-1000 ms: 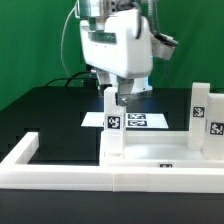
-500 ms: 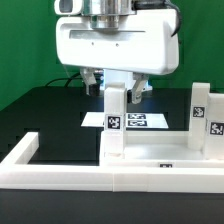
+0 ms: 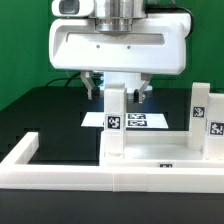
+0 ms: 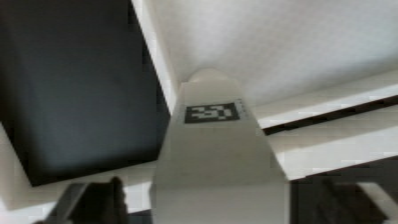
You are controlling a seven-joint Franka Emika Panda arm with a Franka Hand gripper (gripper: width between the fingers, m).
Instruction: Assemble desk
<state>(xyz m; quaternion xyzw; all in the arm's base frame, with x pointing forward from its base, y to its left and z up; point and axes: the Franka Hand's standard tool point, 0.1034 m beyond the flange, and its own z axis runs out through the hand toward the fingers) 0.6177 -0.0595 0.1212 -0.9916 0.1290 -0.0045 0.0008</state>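
A white desk leg [image 3: 115, 125] with a square tag stands upright at the left end of the flat white tabletop panel [image 3: 150, 150]. My gripper [image 3: 116, 92] hangs straight over it, a finger on each side of the leg's top. In the wrist view the same leg [image 4: 217, 150] fills the middle, with dark fingers [image 4: 98, 200] beside it and a thin gap still showing on both sides. The jaws are open around the leg. A second leg [image 3: 198, 115] stands upright at the panel's right end, with another white tagged block [image 3: 216, 128] beside it.
The marker board [image 3: 145, 120] lies flat on the black table behind the legs. A long white rim [image 3: 60, 165] runs along the front and turns back at the exterior view's left. A green backdrop closes off the rear.
The gripper has turned in place over the left leg, its fingers now straddling the leg's top. The jaws have stayed open. The legs and panel have not moved.
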